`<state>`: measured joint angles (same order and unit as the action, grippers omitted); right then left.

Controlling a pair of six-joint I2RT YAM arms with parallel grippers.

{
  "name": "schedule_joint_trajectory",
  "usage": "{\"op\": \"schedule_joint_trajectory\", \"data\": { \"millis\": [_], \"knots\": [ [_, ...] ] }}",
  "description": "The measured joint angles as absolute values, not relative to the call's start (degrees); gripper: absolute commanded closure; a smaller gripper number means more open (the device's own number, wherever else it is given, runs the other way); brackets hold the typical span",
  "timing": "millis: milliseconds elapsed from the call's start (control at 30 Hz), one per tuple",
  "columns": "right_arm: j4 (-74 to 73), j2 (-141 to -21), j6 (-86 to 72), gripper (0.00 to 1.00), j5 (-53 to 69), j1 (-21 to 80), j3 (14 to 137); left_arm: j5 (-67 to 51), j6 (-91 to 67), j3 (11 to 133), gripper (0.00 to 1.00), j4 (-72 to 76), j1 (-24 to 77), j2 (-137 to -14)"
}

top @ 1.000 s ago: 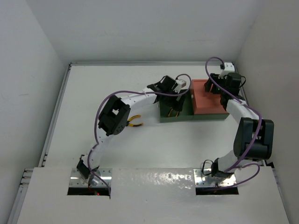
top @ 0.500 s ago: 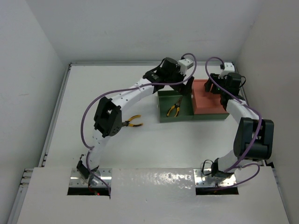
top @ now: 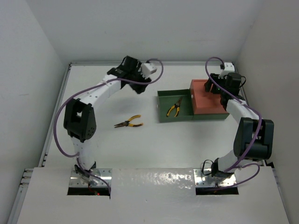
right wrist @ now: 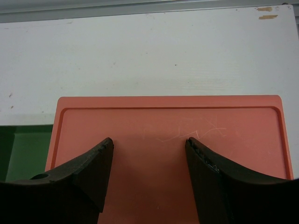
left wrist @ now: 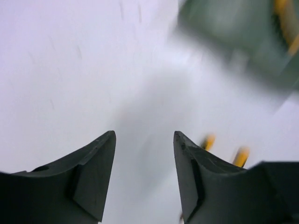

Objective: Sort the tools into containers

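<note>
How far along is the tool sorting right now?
Done: one pliers lies in the green tray. In hand: nothing; left fingers and right fingers are open, empty. Left: the other pliers on the table; orange tray shows no tools.

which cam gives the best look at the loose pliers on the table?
Top external: the loose pliers lie whole and unobstructed on the table, left of the green tray. Left wrist catches only two blurred yellow tips beside its jaws, likely the handles. Right wrist shows none of them, just the orange tray.
</note>
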<state>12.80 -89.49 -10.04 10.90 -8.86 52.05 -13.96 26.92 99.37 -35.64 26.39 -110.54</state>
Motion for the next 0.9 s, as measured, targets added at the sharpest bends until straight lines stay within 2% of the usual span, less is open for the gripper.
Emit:
{"op": "schedule_joint_trajectory", "data": {
  "millis": [33, 167, 300, 467, 600, 700, 733, 900],
  "knots": [
    [12.8, -89.5, -10.0, 0.37, 10.9, -8.9, 52.1, -11.8, 29.2, 95.2, 0.50, -35.9, 25.4, -108.8],
    [12.8, -89.5, -10.0, 0.37, 11.0, -8.9, 52.1, -6.6, 34.5, 80.8, 0.31, -38.6, 25.6, -105.5],
    [12.8, -89.5, -10.0, 0.37, 11.0, -8.9, 52.1, -5.5, 35.6, 72.5, 0.29, -38.7, 27.2, -105.5],
    [12.8, -89.5, -10.0, 0.37, 11.0, -8.9, 52.1, -5.0, 35.2, 71.3, 0.33, -36.0, 27.6, -107.2],
    [12.8, -89.5, -10.0, 0.37, 11.0, -8.9, 52.1, -5.1, 34.0, 71.8, 0.50, -33.9, 27.5, -110.1],
    [12.8, -89.5, -10.0, 0.37, 11.0, -8.9, 52.1, -5.6, 33.0, 73.1, 0.77, -32.9, 27.6, -111.4],
    [12.8, -89.5, -10.0, 0.37, 11.0, -8.9, 52.1, -5.8, 32.8, 73.6, 1.00, -32.9, 27.6, -111.7],
    [12.8, -89.5, -10.0, 0.37, 11.0, -8.9, 52.1, -7.3, 32.1, 75.3, 1.00, -33.7, 27.3, -112.7]
  ]
}}
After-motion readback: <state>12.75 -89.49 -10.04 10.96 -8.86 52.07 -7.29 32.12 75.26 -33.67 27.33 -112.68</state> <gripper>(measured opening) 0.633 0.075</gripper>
